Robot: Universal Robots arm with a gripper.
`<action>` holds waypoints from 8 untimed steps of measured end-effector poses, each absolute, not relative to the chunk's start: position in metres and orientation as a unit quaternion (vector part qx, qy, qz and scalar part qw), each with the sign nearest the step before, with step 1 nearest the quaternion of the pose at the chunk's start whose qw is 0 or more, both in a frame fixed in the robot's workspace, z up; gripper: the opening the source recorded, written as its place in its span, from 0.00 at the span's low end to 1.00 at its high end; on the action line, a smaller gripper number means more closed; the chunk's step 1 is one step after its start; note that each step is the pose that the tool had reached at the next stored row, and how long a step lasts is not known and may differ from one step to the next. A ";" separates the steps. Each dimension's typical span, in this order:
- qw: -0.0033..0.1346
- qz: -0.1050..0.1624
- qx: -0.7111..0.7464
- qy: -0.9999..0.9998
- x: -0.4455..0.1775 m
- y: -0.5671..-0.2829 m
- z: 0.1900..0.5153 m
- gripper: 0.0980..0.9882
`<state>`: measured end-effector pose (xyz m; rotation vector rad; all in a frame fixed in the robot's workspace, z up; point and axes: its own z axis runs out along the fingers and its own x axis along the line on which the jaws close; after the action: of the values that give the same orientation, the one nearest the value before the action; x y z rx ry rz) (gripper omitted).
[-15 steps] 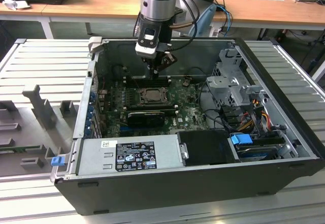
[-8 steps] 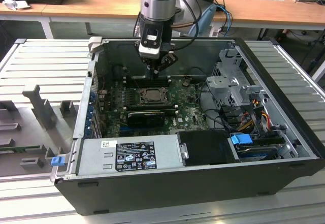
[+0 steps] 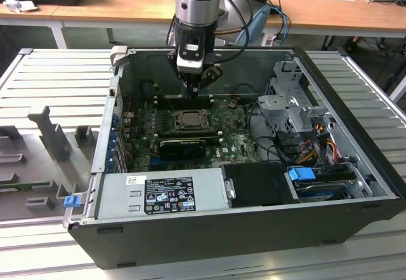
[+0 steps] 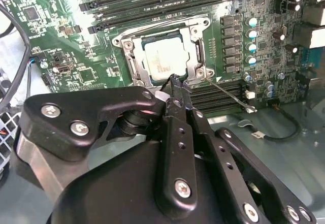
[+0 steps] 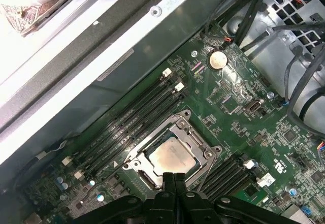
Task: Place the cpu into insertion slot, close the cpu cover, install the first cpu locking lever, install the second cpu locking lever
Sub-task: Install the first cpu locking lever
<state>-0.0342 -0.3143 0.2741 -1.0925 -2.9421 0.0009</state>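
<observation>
- Gripper (image 3: 193, 89) hangs straight down inside the open case (image 3: 209, 232), over the far half of the board (image 3: 238, 141).
- Pincer: fingers pressed together in both wrist views. Nothing seen between them.
- Fingertips (image 4: 175, 80) sit over the cover (image 4: 155, 35). Cannot tell if they touch it.
- Cpu (image 4: 163, 61) is in the slot (image 4: 134, 67), lying flat with its silver face up.
- The chip is square, so it has no long axis. Its edges line up with the slot's, one pair parallel to the long memory slots (image 5: 134, 113) beside it.
- Cover is down flat around the chip, whose face shows through the cut-out.
- In the second wrist view a thin lever (image 4: 231, 96) runs out from the socket corner just beside the fingertips. Its long axis angles away across the short black slots, hooked end out over the board.
- In the exterior view, the chip (image 3: 188, 119) is just below the gripper tip.
</observation>
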 end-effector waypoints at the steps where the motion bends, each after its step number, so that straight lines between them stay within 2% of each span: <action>1: 0.002 0.000 -0.343 -0.939 -0.034 -0.314 0.274 0.01; 8: 0.002 0.000 -0.314 -0.950 -0.034 -0.314 0.274 0.01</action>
<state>-0.0342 -0.3144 0.2742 -0.9841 -2.9801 0.0011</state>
